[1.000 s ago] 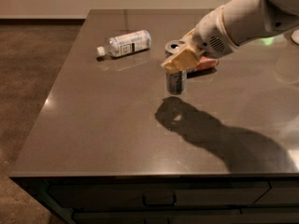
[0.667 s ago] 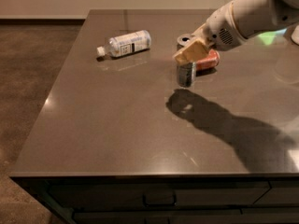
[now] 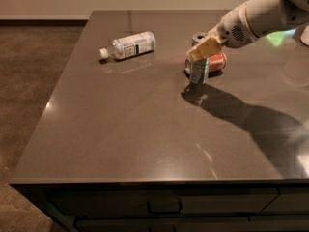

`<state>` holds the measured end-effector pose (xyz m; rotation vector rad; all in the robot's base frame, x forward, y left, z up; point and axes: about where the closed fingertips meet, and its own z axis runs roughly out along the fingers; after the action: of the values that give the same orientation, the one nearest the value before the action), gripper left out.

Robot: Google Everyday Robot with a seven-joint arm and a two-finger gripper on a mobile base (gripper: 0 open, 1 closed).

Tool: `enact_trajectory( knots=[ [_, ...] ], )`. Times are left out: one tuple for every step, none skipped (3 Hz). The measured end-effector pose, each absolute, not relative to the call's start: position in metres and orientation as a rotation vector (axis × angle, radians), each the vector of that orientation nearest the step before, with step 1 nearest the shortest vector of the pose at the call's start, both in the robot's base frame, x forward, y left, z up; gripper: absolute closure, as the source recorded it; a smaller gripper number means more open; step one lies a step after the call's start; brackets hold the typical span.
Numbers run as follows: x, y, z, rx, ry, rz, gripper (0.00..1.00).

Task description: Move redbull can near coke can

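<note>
You can see the top of the slim silver-grey metal redbull can (image 3: 198, 71). It shows above and behind the end effector (image 3: 204, 48), its tan fingers closed down on the can's upper part and holding it upright. You cannot tell whether the can's base touches the dark grey surface (image 3: 135, 129) or hangs just above it.

The can stands in front of the red-orange coke can (image 3: 218, 62), which lies on its side, and hides part of that can. Whether the two touch is not clear. The white arm (image 3: 256, 16) runs out of view at the upper right, and its long shadow (image 3: 241, 115) is cut off at the right edge.

A clear plastic bottle with a white label (image 3: 130, 45) lies on its side well to the left.

A second ago you had the slim can out in open space, left of and nearer than the red-orange one. It has since travelled right and back, and now sits just beside it. The bottle and the red-orange can have not shifted.
</note>
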<state>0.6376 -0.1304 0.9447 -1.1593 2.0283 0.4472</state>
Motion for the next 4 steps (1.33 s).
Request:
enact_trajectory(
  knots=[
    [0.647,-0.14,0.937,-1.128,2.032,0.472,1.0],
    [0.651,-0.146,0.931,-1.112,2.028,0.49,0.85],
    [0.653,-0.149,0.927,-1.108,2.016,0.507,0.62],
    [0.655,-0.152,0.924,-1.102,2.003,0.525,0.39]
  ],
)
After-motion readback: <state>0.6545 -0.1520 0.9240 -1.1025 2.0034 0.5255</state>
